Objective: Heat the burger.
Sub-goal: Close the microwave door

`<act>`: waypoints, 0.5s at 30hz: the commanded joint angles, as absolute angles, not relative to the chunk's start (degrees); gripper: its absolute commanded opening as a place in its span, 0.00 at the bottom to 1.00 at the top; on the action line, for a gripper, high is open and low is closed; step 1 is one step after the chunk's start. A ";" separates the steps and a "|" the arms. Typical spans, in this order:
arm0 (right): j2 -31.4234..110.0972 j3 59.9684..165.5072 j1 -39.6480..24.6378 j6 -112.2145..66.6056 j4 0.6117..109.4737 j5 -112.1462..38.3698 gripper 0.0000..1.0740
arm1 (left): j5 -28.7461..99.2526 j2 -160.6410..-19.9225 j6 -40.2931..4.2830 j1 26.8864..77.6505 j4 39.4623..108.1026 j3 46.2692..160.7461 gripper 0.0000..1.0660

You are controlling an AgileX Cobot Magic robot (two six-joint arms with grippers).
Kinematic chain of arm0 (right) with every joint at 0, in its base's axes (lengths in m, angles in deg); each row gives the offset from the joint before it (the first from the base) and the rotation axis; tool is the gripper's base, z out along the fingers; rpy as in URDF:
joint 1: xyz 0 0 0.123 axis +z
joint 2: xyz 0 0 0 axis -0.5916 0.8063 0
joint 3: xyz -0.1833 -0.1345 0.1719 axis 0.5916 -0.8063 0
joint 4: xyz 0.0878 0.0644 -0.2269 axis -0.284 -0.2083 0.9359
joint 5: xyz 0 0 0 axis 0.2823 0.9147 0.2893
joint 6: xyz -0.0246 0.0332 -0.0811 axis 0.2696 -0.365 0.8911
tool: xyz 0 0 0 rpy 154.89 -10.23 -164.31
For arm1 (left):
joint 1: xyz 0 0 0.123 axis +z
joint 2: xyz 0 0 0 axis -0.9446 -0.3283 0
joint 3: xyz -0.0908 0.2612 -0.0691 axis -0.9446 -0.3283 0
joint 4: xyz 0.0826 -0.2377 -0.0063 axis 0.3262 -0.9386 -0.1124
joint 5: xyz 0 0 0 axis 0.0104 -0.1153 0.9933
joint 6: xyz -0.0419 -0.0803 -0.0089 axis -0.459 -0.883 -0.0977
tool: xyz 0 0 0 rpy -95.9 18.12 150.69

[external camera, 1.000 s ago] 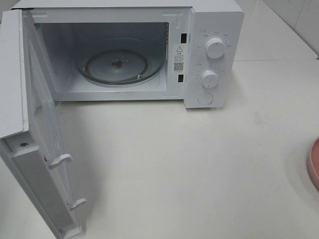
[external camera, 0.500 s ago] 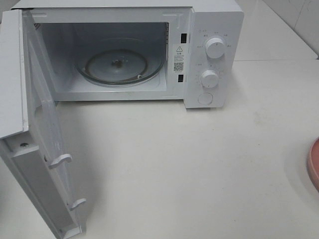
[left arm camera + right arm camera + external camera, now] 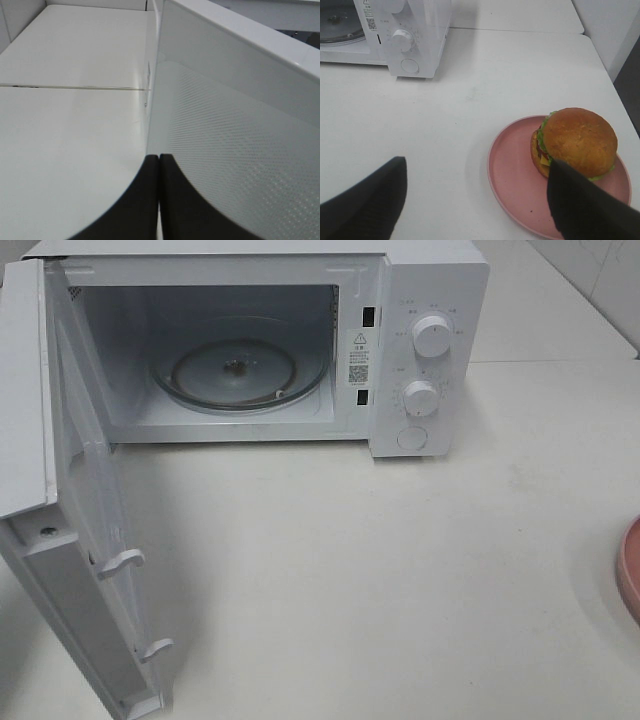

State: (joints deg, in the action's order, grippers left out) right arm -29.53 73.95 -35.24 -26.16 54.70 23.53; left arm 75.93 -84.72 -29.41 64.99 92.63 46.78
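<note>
In the right wrist view the burger (image 3: 576, 140), with its glossy brown bun and a fringe of green lettuce, sits upright on the pink plate (image 3: 512, 172). My right gripper (image 3: 476, 161) hangs open above the table, short of the plate. One dark finger (image 3: 582, 207) overlaps the burger's near side in the picture, and nothing is between the fingers. My left gripper (image 3: 159, 160) is shut, its two black fingers pressed together right beside the open microwave door (image 3: 235, 150). Neither gripper shows in the exterior view.
The white microwave (image 3: 425, 300) stands at the back with its door (image 3: 75, 530) swung wide to the left. An empty glass turntable (image 3: 235, 375) lies inside. Only a sliver of the pink plate (image 3: 630, 575) shows at the right edge of the exterior view. The microwave's knobs (image 3: 402, 39) face the table.
</note>
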 commanded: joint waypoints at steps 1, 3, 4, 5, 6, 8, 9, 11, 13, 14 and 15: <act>-31.08 73.83 -35.58 -25.70 54.53 23.59 0.70 | 82.12 -89.25 -31.93 61.66 93.21 46.78 0.00; -31.08 73.83 -35.58 -25.70 54.53 23.59 0.70 | 84.07 -91.26 -31.87 60.18 93.21 46.78 0.00; -31.08 73.83 -35.58 -25.70 54.53 23.59 0.70 | 85.16 -92.17 -31.87 59.60 93.21 46.78 0.00; -31.08 73.83 -35.58 -25.70 54.53 23.59 0.70 | 85.16 -92.17 -31.87 59.60 93.21 46.78 0.00; -31.08 73.83 -35.58 -25.70 54.53 23.59 0.70 | 87.05 -94.29 -31.87 58.40 93.21 46.78 0.00; -31.08 73.83 -35.58 -25.70 54.53 23.59 0.70 | 87.79 -95.21 -31.87 57.88 93.21 46.78 0.00; -31.08 73.83 -35.58 -25.70 54.53 23.59 0.70 | 89.80 -96.93 -31.87 56.51 93.21 46.90 0.00; -31.08 73.83 -35.58 -25.70 54.53 23.59 0.70 | 90.66 -97.50 -31.87 55.76 93.21 46.90 0.00; -31.08 73.83 -35.58 -25.70 54.53 23.59 0.70 | 94.21 -99.79 -31.87 53.82 93.21 47.13 0.00; -31.08 73.83 -35.58 -25.70 54.53 23.59 0.70 | 94.21 -99.79 -31.87 53.82 93.21 47.13 0.00; -31.08 73.83 -35.58 -25.70 54.53 23.59 0.70 | 94.96 -101.45 -31.87 52.67 93.21 47.93 0.00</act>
State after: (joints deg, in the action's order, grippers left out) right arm -29.53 73.95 -35.24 -26.16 54.70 23.53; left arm 92.89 -100.59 -31.41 53.64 92.92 47.01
